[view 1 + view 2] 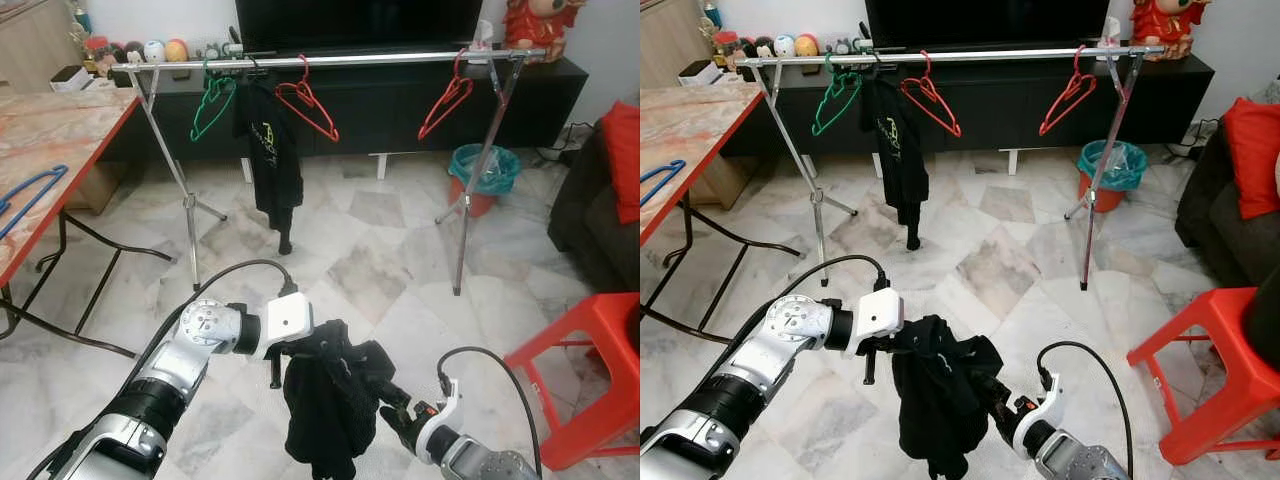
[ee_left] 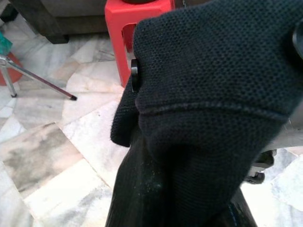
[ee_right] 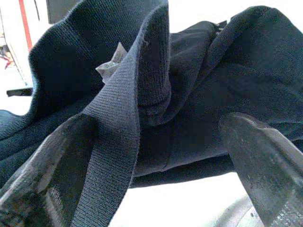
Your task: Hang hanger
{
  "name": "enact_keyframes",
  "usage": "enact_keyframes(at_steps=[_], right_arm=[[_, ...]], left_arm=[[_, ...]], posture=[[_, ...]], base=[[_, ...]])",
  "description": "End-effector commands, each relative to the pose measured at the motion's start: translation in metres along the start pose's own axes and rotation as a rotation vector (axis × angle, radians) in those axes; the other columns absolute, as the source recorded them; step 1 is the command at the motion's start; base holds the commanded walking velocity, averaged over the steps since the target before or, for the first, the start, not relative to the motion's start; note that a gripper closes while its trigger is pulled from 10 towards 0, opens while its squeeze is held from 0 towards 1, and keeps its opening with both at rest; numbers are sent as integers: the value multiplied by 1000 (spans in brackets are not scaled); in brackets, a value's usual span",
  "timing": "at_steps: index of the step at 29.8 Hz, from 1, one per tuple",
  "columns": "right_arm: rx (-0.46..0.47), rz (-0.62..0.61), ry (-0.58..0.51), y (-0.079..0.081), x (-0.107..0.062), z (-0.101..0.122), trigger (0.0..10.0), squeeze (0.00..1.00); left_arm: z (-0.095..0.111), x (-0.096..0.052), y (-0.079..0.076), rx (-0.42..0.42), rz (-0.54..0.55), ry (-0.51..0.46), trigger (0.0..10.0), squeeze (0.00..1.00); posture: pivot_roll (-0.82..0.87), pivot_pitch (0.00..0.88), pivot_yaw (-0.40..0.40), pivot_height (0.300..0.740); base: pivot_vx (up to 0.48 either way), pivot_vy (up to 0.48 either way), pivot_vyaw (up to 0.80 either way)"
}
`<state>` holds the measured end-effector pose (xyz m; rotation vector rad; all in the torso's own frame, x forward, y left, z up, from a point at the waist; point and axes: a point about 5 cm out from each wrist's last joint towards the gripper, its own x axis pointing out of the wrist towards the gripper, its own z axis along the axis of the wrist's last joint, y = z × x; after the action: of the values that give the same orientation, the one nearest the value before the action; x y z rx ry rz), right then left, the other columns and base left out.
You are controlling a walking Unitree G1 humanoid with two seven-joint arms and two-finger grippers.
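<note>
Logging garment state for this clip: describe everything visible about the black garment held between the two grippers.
The black garment is a dark knit, bunched and hanging limp above the marble floor, well short of the clothes rack. A ribbed collar band and a small white label show in the right wrist view. The left gripper meets its top; the right gripper, fingers spread, straddles its folds.

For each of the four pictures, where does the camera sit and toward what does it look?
Left eye: on the head, looking down at the black knitted garment, silver clothes rail; both arms show.
Right eye: same scene, the stereo pair.
Left wrist: on the left arm, against the garment, red plastic stool behind.
Right wrist: on the right arm; right claw fingers spread around the garment, shared with every view.
</note>
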<state>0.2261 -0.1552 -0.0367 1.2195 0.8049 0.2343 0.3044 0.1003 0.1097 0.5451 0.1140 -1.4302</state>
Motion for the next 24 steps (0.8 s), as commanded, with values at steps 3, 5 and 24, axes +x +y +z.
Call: enact_keyframes(at_steps=[3,5,24], right_arm=[[15,25,-38,4,3,4,10000,0],[21,32,-55,5,3,6,10000,0],[37,43,-58,7,7,5,10000,0]], left_arm=[[7,-2,1,17,-1,-24,10000,0],[8,-3,0,16,-4,-23,10000,0],[18,-6,-8,3,-95,-41,10000,0]], posture=[[-50,0,24,740],[-50,0,24,740],[-37,0,24,740]], base=[[0,0,0],[0,0,0],[0,0,0]])
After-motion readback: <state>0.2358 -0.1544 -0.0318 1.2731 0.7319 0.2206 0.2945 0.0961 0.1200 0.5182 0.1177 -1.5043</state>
